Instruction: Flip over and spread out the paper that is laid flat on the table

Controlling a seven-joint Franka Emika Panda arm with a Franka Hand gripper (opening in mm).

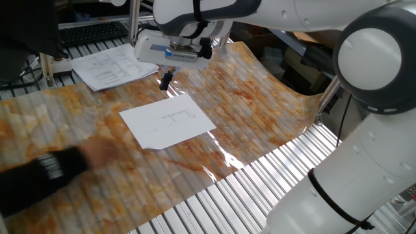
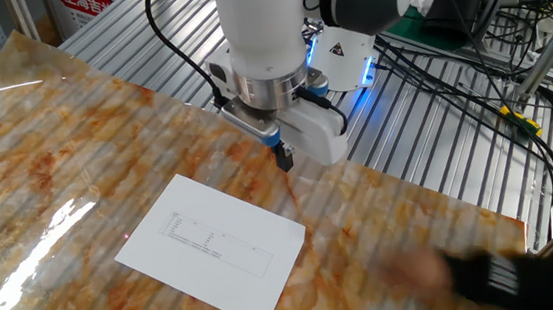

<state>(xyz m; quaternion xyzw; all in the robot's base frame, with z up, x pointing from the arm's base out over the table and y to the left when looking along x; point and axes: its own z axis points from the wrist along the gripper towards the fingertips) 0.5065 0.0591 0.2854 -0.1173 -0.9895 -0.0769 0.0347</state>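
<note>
The 1 paper (image 1: 167, 121) lies flat, print side up, near the middle of the marbled tabletop (image 1: 260, 110), with the gripper (image 1: 165, 82) hovering just beyond its far edge, its fingers pinched together on nothing. A thin sheet lying flush offers no lip, so I judge the fingers may slide it over the glossy cover or crease it, and 1 blurred dark-sleeved human arm (image 1: 39, 174) reaching in at the near left risks a collision. Also counted: 1 stack of printed pages (image 1: 114, 65) at far left.
</note>
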